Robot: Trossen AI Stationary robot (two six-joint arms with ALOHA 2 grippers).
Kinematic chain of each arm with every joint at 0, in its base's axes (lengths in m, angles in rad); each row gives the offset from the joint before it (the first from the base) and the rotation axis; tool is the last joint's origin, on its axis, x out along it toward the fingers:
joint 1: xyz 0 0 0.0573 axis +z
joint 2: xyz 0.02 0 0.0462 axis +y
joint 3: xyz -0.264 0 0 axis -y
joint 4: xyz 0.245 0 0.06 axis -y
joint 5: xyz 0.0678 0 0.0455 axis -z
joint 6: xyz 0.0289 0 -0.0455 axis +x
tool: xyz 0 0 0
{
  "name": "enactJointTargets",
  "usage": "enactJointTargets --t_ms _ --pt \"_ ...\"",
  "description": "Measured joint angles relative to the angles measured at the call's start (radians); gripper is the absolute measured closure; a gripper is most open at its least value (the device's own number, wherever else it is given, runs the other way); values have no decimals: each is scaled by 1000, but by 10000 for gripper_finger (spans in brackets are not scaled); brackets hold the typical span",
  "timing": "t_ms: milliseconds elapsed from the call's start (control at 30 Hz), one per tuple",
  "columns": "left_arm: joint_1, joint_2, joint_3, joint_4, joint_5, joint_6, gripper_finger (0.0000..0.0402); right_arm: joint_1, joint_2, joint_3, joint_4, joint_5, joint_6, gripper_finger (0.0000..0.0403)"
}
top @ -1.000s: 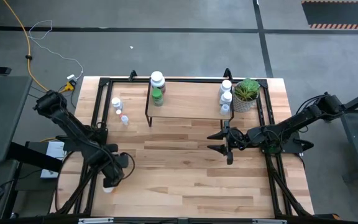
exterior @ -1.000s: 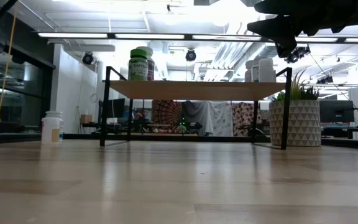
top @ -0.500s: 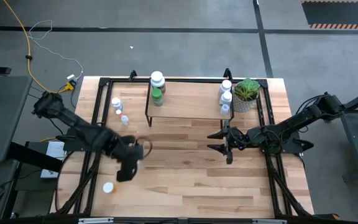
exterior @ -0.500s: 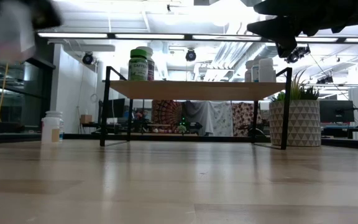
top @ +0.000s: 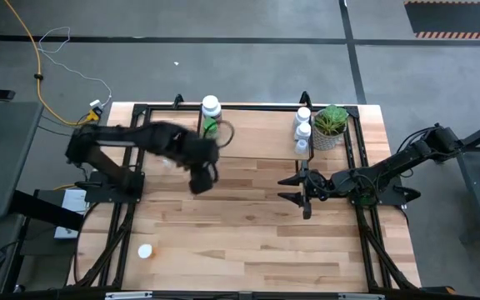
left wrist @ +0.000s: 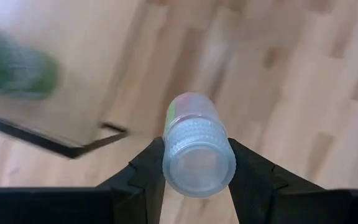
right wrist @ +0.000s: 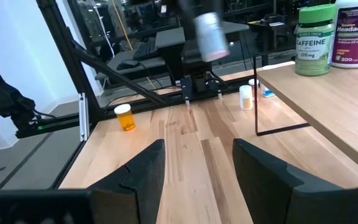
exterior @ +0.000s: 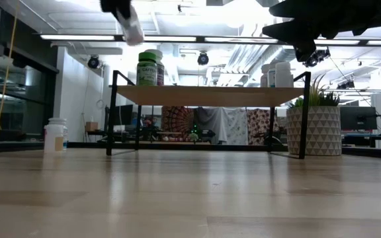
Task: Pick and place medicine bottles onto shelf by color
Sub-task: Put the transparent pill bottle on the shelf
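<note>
Left gripper had its jaws clamped on a small white bottle, up in the air by the shelf's near-left corner, so I'd say mid-carry; next it needs setting down among matching colours. Right gripper hovered mid-tabletop, jaws apart, holding nothing. Shelf bottles read "CAFFEINE 200 mg" and "Headache".

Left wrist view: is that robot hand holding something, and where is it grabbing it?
Yes. The left end effector grips a small white-capped bottle by the sides of its cap.

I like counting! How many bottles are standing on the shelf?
5: a white-capped bottle and a green bottle at the shelf's left end, three white bottles at its right end. Others may be hidden.
</note>
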Motion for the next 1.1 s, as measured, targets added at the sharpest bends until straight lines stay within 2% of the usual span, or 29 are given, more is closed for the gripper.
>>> enactJointTargets --t_ms 200,400,500,833,1100 --pt "149 165 152 -111 -30 68 272 0 0 0 -3 0 0 224" --pt "260 252 171 -129 39 147 272 0 0 0 -10 0 0 224" --pt "297 280 171 -130 39 152 272 0 0 0 -14 0 0 224" --pt "332 296 172 -118 39 168 245 0 0 0 -17 0 0 224" --pt "335 297 172 -118 40 171 239 0 0 0 -17 0 0 224"
